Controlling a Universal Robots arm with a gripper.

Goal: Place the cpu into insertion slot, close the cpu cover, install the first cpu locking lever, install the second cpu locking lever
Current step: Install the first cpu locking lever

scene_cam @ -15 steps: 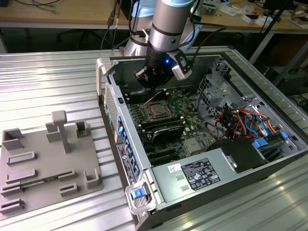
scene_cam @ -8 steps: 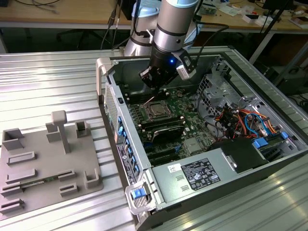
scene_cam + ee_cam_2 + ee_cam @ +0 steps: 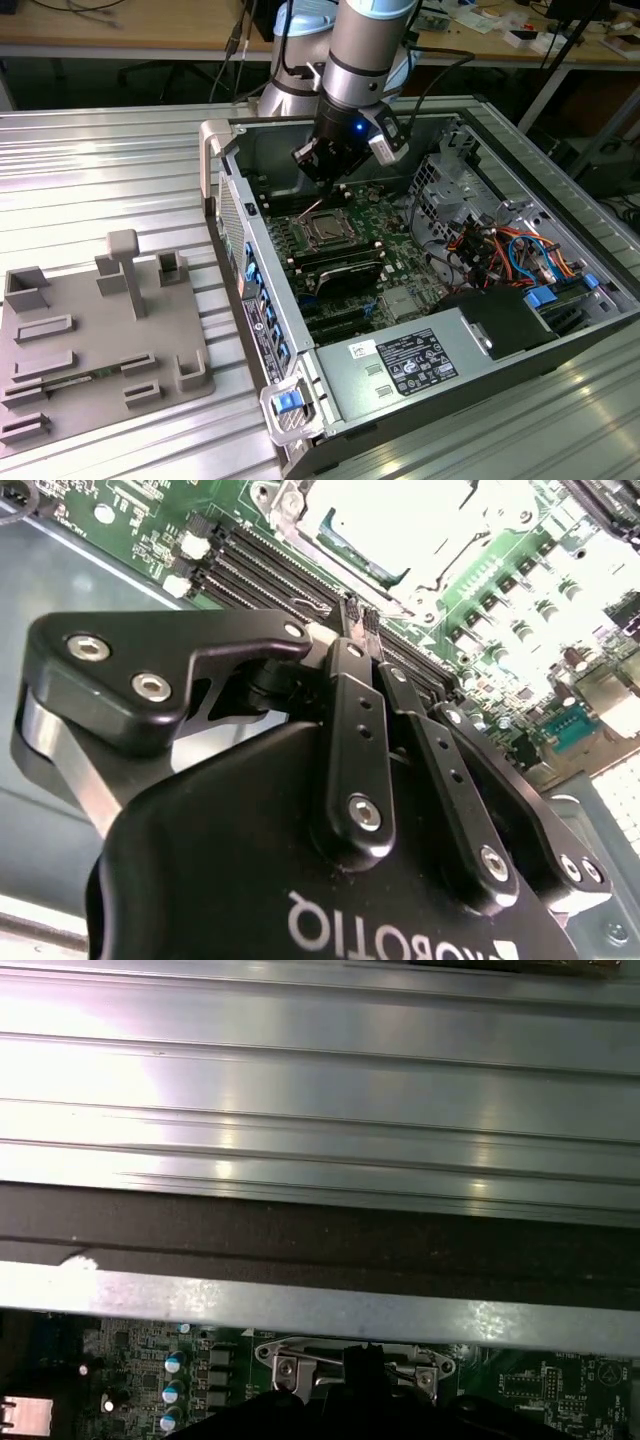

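Open computer case [image 3: 420,380] lying on its side, green circuit board [image 3: 400,215] facing up inside. Near the board's middle, the insertion slot [image 3: 306,222], a small dark square socket with a thin silver rim. Seated in the slot, the cpu [image 3: 328,232], flat grey top level. Around it in the second wrist view, the cpu cover [image 3: 290,510], seemingly folded down, exact fit lost in glare. Just above and beside the slot, the gripper [image 3: 320,172], pointing down toward the slot's edge. Fingers [image 3: 355,720] drawn together until almost touching, with a bare slit at the tips; impossible to tell whether anything thin is pinched there. Thin bright lever wire [image 3: 320,204] slanting up from the slot's edge toward the fingertips, contact unclear. Long black memory slots [image 3: 250,560] just beside the slot, on the gripper's side. Judged by look: cpu light, thin and stiff, smooth metal top likely slippery, underside and the slot's contacts fragile; best held by opposite edges only, kept flat, never pressed. Cover and lever likely springy thin metal, best taken at the free end farthest from the hinge at the slot.
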